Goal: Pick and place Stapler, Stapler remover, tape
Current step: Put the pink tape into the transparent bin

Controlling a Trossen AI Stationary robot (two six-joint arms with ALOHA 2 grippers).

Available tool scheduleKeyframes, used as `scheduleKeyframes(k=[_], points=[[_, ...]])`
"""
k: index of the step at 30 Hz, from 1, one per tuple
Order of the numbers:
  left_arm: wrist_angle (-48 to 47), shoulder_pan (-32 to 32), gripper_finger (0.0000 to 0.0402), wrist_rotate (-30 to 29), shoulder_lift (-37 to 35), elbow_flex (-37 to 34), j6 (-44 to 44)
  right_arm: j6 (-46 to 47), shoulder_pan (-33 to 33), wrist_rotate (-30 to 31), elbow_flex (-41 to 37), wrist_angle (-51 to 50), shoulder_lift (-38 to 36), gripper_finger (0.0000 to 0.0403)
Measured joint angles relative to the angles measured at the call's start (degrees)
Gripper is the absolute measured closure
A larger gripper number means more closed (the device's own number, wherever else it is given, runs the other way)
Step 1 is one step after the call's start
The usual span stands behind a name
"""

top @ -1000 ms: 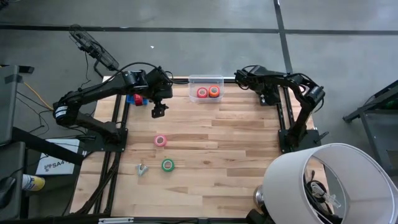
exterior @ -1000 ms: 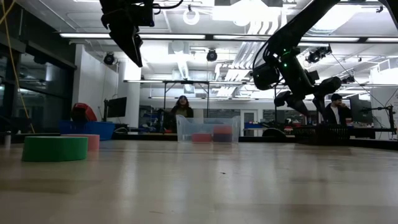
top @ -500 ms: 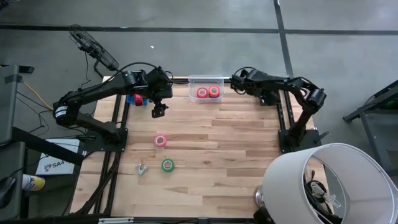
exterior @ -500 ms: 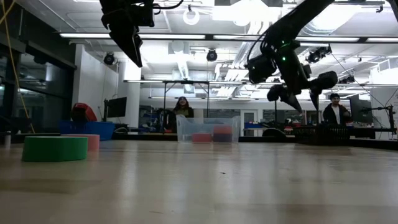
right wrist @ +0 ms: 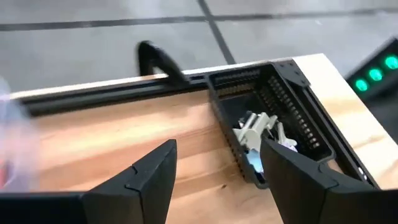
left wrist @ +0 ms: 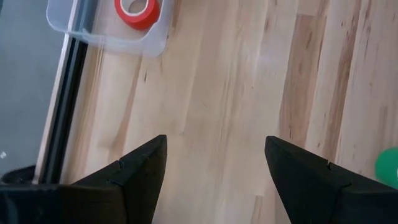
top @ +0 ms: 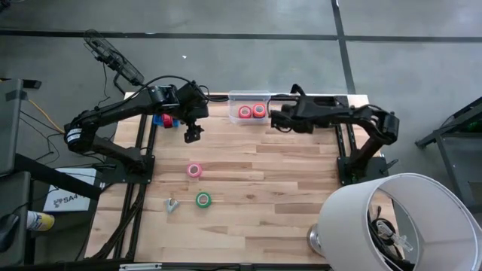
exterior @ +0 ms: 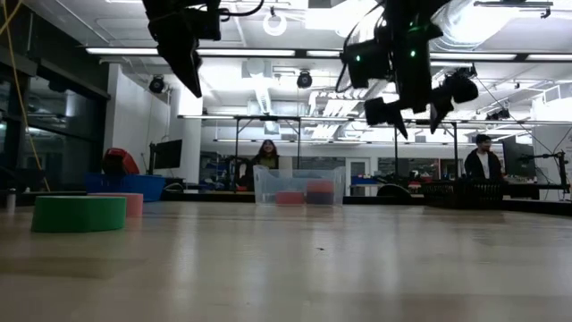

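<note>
My left gripper (top: pixel 193 134) hangs open above the far left of the table, with only bare wood between its fingers (left wrist: pixel 214 168). My right gripper (top: pixel 275 120) is open and holds nothing (right wrist: pixel 214 168); it is in the air just right of a clear box (top: pixel 248 105). Two red tape rolls (top: pixel 251 111) lie in that box. A pink tape roll (top: pixel 194 170) and a green one (top: pixel 202 199) lie flat on the wood nearer the front. A silvery staple remover (top: pixel 172 204) lies left of the green roll. I cannot make out the stapler.
A black tray (right wrist: pixel 273 118) with pale pieces in it stands at the far right corner, behind my right gripper. Something blue and red (top: pixel 165 119) lies at the table's left edge under my left arm. A white lamp shade (top: pixel 399 222) covers the near right corner.
My right gripper has swung from the far right corner toward the table's left, along the far edge, up to the clear box. It has risen a little and rolled about its own line. No tape roll or other piece has moved.
</note>
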Motion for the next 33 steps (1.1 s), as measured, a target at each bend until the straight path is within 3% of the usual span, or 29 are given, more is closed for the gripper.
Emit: scheduleKeyframes(k=[7, 10, 18, 22, 27, 33], points=[[-1.19, 0.0, 0.0135, -0.24, 0.0, -0.74, -3.17, -6.27, 7.32, 3.49, 0.0, 1.02, -3.79, 0.0181], [-1.45, 0.0, 0.0135, -0.28, 0.0, -2.91, -4.89, -13.55, 10.22, 4.19, 0.0, 3.28, -5.47, 0.018], [-1.22, 0.0, 0.0135, -0.22, 0.04, -12.8, -15.09, -37.47, 16.48, -0.73, 0.0, 14.7, -8.8, 0.0181], [-0.33, 0.0, 0.0135, 0.01, 0.04, -18.45, -22.15, -43.17, 18.4, -2.52, 0.0, 17.42, -8.8, 0.0181], [2.31, -0.02, 0.0135, 4.42, 0.04, -25.1, -27.56, -49.29, 20.26, -3.43, 0.0, 19.1, -8.8, 0.0181], [5.48, -2.31, 0.0135, 7.13, 0.04, -29.17, -33.23, -53.46, 22.14, -4.42, 0.0, 20.1, -8.8, 0.0181]])
